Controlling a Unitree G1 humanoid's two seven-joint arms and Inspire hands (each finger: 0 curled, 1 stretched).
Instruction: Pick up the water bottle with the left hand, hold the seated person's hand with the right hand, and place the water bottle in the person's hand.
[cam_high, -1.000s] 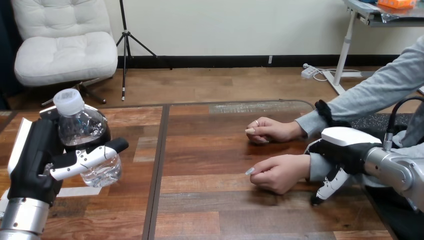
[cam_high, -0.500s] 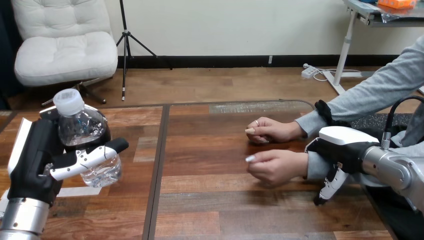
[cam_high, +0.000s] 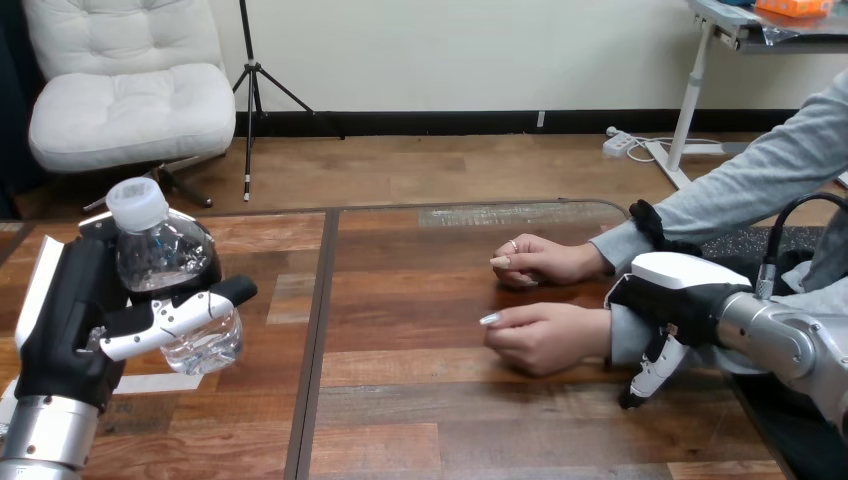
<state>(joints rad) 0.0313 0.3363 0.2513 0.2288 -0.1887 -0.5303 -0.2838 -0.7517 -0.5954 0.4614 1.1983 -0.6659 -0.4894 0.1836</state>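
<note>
My left hand (cam_high: 70, 310) is at the near left, raised above the table, and is shut on a clear water bottle (cam_high: 165, 250) with a white cap, held upright. My right hand (cam_high: 680, 285) lies over the grey-sleeved wrist of the person's nearer hand (cam_high: 545, 335), touching the sleeve from above. That hand is loosely closed, knuckles up, just above the table at centre right. The person's farther hand (cam_high: 540, 262) rests curled on the table behind it.
The wooden table (cam_high: 420, 420) has a dark seam (cam_high: 315, 340) running front to back between the bottle and the person's hands. A white label (cam_high: 155, 383) lies on the table under my left hand.
The person's nearer hand has shifted a little left and up, and my right hand has moved with it along the wrist. The left hand and bottle have stayed still.
</note>
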